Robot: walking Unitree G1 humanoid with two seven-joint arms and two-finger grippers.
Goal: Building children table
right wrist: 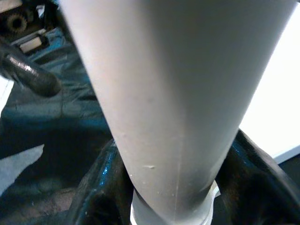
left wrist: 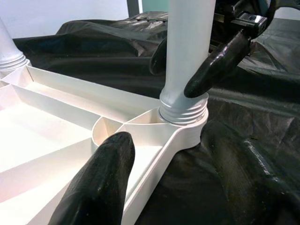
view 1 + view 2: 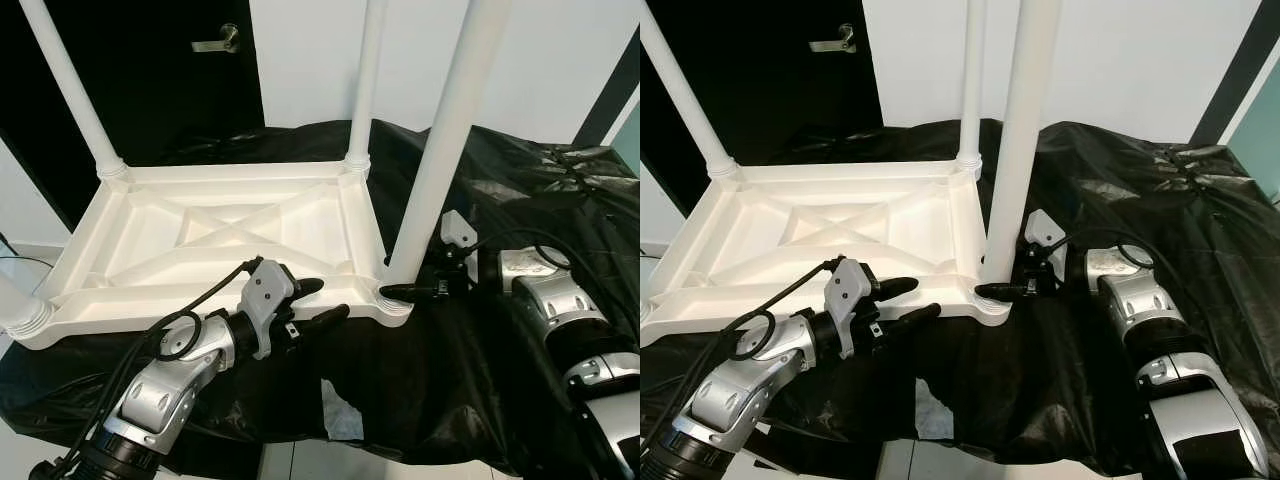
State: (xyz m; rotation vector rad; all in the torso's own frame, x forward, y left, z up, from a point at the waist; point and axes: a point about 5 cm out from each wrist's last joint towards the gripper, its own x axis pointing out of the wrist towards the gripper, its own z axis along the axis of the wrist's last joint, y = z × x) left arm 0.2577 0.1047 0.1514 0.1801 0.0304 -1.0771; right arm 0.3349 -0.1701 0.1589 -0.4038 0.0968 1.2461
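White plastic table top (image 3: 215, 240) lies upside down on a black sheet (image 3: 500, 350), ribbed underside up. Four white legs stand up from its corners: near-right leg (image 3: 440, 150), far-right leg (image 3: 367, 80), far-left leg (image 3: 70, 90), near-left leg (image 3: 18, 305) (only its base shows, at the frame edge).

Right gripper (image 3: 410, 291) is at the base of the near-right leg, just above the threaded collar where it meets the corner socket; its two black fingers (image 1: 101, 187) sit on either side of the leg, pinching it (right wrist view shows the leg pressed between them).

Left gripper (image 3: 320, 303) sits at the near edge of the table top, beside the same corner. Its fingers (image 2: 101, 183) are spread apart, one over the inside of the rim, one outside above the sheet, holding nothing.

Sheet covers the whole work surface, crumpled at the right. A white scrap (image 3: 340, 412) lies on it near the front. Behind: a white wall (image 3: 560, 60) and a dark door with a metal handle (image 3: 218, 42).
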